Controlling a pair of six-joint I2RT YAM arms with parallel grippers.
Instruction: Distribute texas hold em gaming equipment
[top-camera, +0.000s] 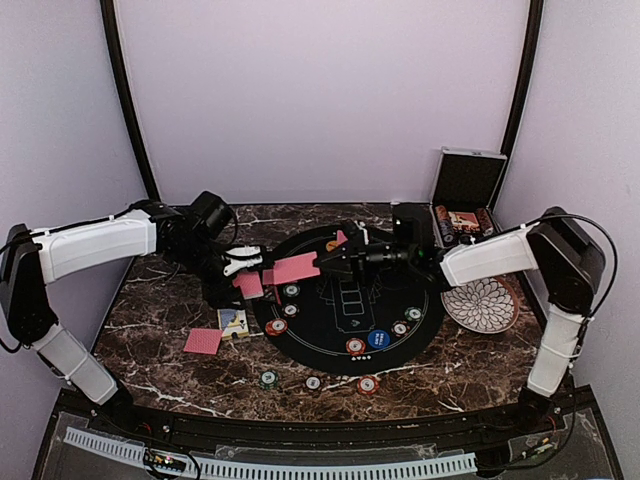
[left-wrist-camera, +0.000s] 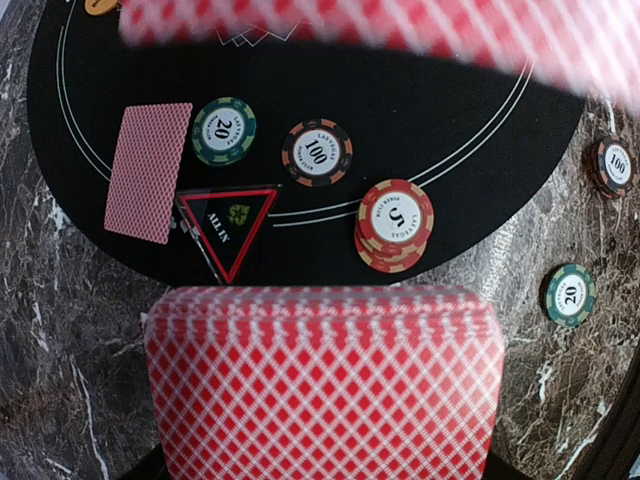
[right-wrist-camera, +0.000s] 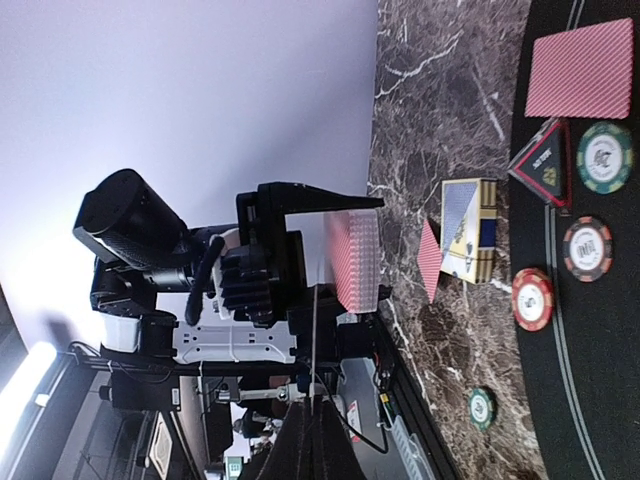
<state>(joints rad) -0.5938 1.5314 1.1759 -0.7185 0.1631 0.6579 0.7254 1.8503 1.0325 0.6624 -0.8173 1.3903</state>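
Underneath: dark marble bench, below both hands.
Mat: round black mat on the bench, under the right hand and just right of the left hand.
Case: silver-edged black case, lid up, well behind the right hand and off to its right.
Plate: white patterned plate on the bench, well right of the right hand.
Left hand: left hand clamped on a deck of red-backed cards, held above the mat's left edge.
Right hand: right hand pressed together, pinching a single card by its edge; the card spans the gap between the two hands.
Card box: blue-and-yellow card box on the bench, nearer than the left hand.
Chips: green 20 chip, black 100 chip and red 5 stack on the mat below the left hand.
Button: blue disc on the mat, nearer than the right hand.
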